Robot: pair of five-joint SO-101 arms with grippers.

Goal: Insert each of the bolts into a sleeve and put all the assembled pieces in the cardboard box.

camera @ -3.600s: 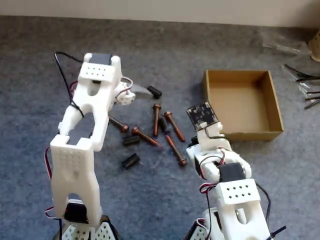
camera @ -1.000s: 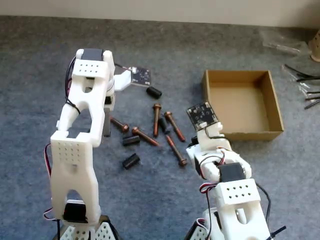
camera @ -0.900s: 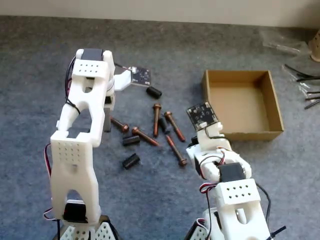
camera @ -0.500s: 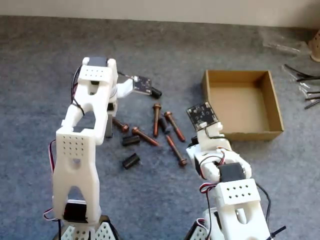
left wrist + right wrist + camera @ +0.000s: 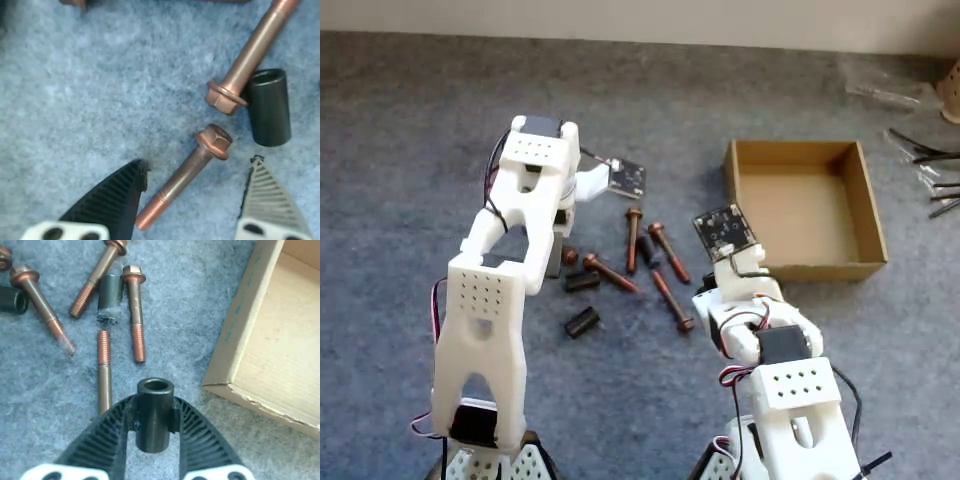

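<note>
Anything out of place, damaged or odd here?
Nothing stands out: bolts and sleeves lie loose on the carpet, the cardboard box sits upright, the right pincer grips one sleeve, the left pincer hangs open over a bolt.

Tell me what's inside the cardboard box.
Just the bare brown floor of the cardboard box; nothing lies on it. In the high view, the right arm's circuit board covers its near-left corner.

Makeshift robotics test bench: grey felt-like mat (image 5: 400,150) as worktop, white printed-plastic robot arms (image 5: 485,310) beside the open brown cardboard box (image 5: 820,270), thin black ties (image 5: 932,157) and clear plastic bag (image 5: 885,92) to its right.
</note>
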